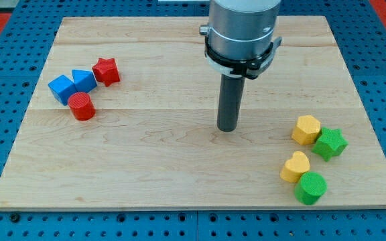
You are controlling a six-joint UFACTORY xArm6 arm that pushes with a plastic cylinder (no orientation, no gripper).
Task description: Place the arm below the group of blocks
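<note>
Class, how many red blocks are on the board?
2: the red star block at the view's upper left, and the red cylinder just below the blue blocks. None seems hidden.

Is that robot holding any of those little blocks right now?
No, nothing is held. My tip rests on bare board, touching no block.

Block cluster (82,81) board's (179,181) upper left; second cluster (307,129) lower right; my tip (227,128) between.
</note>
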